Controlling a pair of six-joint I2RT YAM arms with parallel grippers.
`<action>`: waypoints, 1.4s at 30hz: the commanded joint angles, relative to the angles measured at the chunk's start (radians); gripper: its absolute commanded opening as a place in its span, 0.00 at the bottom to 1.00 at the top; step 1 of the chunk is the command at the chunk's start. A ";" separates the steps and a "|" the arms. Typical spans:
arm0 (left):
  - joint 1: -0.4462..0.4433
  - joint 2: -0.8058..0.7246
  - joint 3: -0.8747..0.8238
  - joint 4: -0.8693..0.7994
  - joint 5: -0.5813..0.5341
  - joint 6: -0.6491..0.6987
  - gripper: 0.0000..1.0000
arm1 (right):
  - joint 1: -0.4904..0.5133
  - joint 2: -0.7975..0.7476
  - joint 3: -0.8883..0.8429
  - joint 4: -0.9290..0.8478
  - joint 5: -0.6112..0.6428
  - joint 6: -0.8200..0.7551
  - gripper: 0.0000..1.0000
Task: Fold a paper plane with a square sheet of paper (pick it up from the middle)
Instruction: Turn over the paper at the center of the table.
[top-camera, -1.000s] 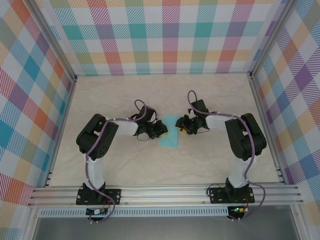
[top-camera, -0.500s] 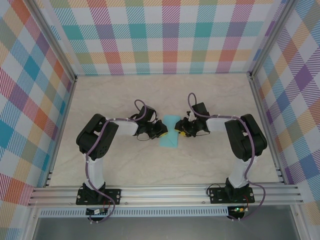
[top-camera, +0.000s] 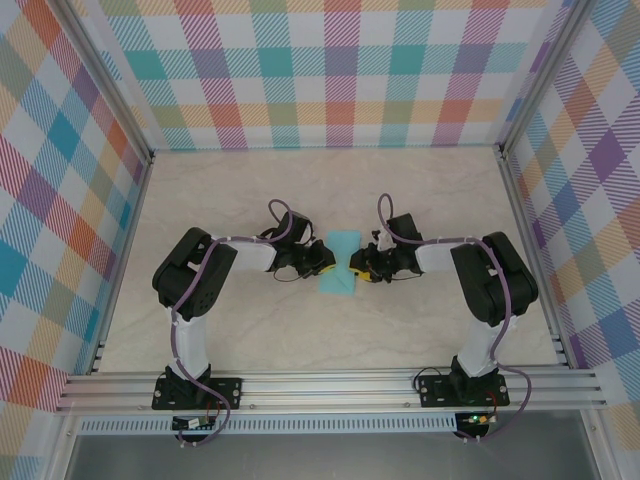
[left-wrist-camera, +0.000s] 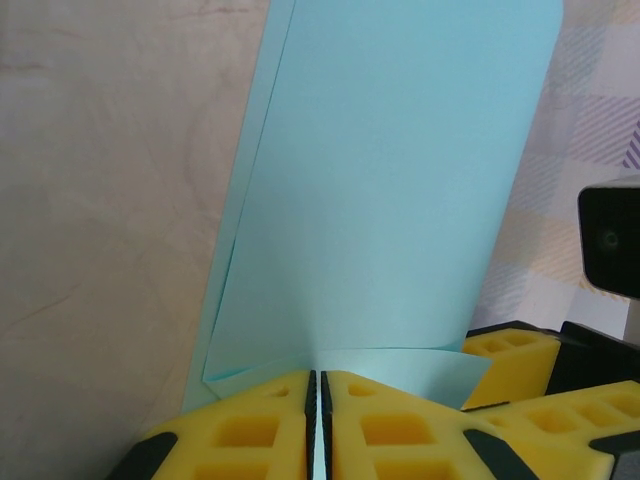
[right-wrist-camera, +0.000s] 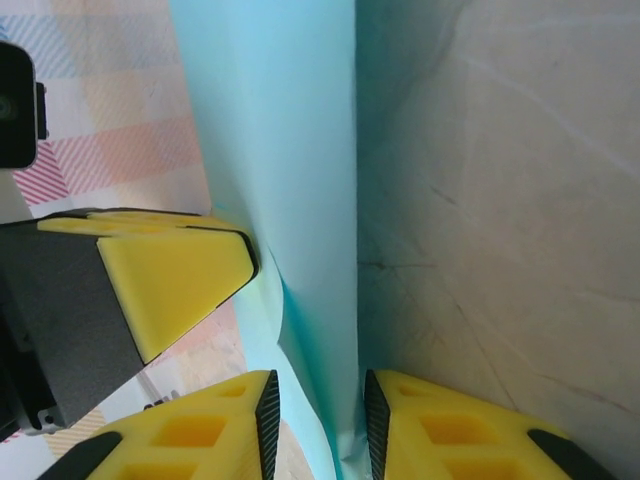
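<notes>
The paper (left-wrist-camera: 390, 200) sat mid-way across the table (top-camera: 250, 330), bowed upward. My left gripper (left-wrist-camera: 318, 378), at its 9 o'clock, was clamped on one edge; the right gripper (right-wrist-camera: 318, 385), at 3 o'clock, stood narrow around the other, not pinching. An uneven pinch there could skew the crease

From above, we cannot make out the jaws of the left gripper (top-camera: 324, 262) or the right gripper (top-camera: 360, 265). They are too small where they meet the paper (top-camera: 338, 282), and they cover its side edges. At the left wrist, the paper's near edge vanishes between the closed pads (left-wrist-camera: 250, 435), and its far end is cut off by the top edge. At the right wrist, the paper runs off top and bottom.
</notes>
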 joint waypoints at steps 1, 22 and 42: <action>0.021 -0.007 -0.026 -0.047 -0.045 -0.012 0.13 | 0.010 -0.011 -0.023 0.044 -0.047 -0.012 0.30; 0.021 -0.019 -0.017 -0.047 -0.029 -0.010 0.15 | 0.004 0.021 -0.009 0.071 -0.001 0.027 0.09; 0.023 -0.463 -0.073 -0.362 -0.371 0.140 0.49 | 0.011 -0.266 0.144 -0.488 0.291 -0.255 0.08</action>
